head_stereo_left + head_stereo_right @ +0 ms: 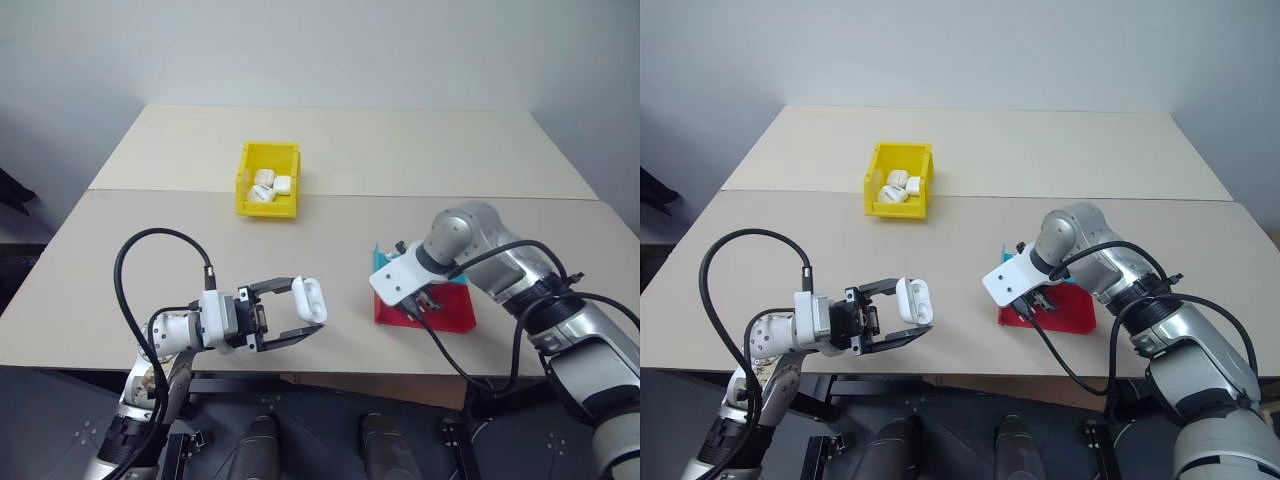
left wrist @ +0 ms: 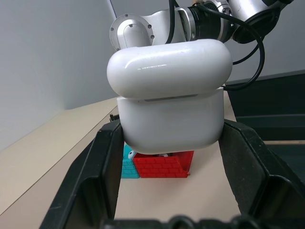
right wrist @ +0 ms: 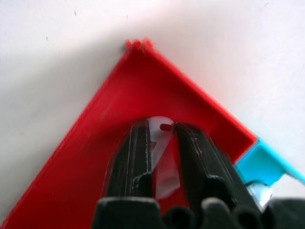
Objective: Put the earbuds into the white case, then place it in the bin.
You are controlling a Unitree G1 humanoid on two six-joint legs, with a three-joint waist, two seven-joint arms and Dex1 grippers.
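My left gripper (image 1: pixel 305 308) is shut on the white case (image 1: pixel 309 298), held above the table's front edge with its lid flipped open. The left wrist view shows the case (image 2: pixel 171 114) clamped between both fingers. My right gripper (image 1: pixel 424 300) points steeply down into the red part of the tray (image 1: pixel 452 314). In the right wrist view its fingers (image 3: pixel 138 152) are shut on a small white earbud (image 3: pixel 160 123) just above the red floor. The yellow bin (image 1: pixel 267 209) stands further back, left of centre, with several white cases inside.
The red-and-blue tray (image 1: pixel 1072 320) lies near the table's front right, with its blue part (image 3: pixel 259 160) beside the red. A seam (image 1: pixel 150 190) crosses the beige tabletop under the bin. A black cable loops over my left arm (image 1: pixel 125 270).
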